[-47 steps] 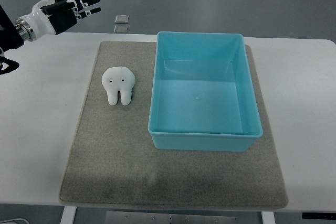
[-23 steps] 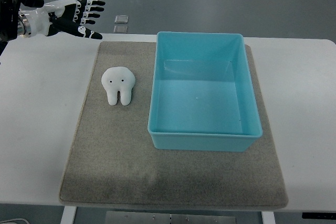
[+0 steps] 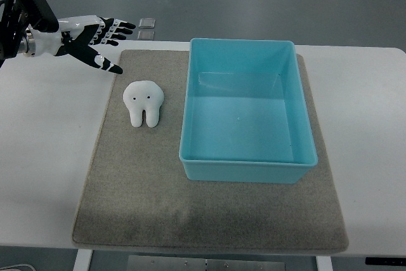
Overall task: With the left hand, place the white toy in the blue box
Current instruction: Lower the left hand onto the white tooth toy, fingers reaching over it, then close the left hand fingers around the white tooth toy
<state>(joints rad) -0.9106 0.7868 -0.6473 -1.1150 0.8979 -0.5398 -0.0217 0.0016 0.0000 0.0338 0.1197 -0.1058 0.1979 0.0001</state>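
Observation:
A white tooth-shaped toy [image 3: 144,102] with two black eyes lies on the grey mat [image 3: 139,188], just left of the blue box [image 3: 244,113]. The box is open and empty. My left hand [image 3: 101,39] comes in from the upper left, fingers spread, holding nothing. It hovers over the mat's far left corner, up and left of the toy, apart from it. The right hand is out of view.
The mat lies on a white table [image 3: 44,157]. Two small grey squares [image 3: 147,28] lie on the floor beyond the table's far edge.
My left hand has moved right and down toward the toy and turned flatter, fingers still spread. The toy and the box have not moved.

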